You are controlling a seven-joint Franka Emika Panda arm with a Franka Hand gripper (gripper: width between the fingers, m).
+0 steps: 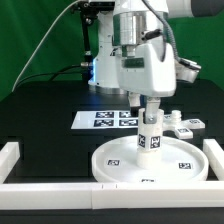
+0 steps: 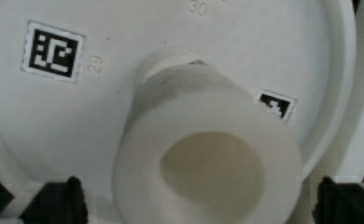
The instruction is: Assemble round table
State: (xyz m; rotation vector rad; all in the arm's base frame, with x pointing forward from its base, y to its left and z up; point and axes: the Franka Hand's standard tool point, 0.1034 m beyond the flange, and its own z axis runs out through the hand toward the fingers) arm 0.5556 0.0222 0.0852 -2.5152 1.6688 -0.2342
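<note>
The round table's large white disc (image 1: pixel 112 160) lies flat near the table's front, with square tags on its top. The short tagged leg (image 1: pixel 150 135) stands upright on the disc's central hub. My gripper (image 1: pixel 150 107) is directly over the leg, its fingers straddling the leg's top end. In the wrist view I look down the leg (image 2: pixel 205 120) to its hollow top, with the disc (image 2: pixel 90 115) behind it. The dark fingertips (image 2: pixel 62 200) stand off both sides of the leg, with gaps showing. My gripper (image 2: pixel 197 202) is open.
The marker board (image 1: pixel 100 120) lies behind the disc. Small white tagged parts (image 1: pixel 186 126) sit at the exterior view's right. White border rails run along the left (image 1: pixel 10 158), front (image 1: pixel 50 192) and right (image 1: pixel 215 158).
</note>
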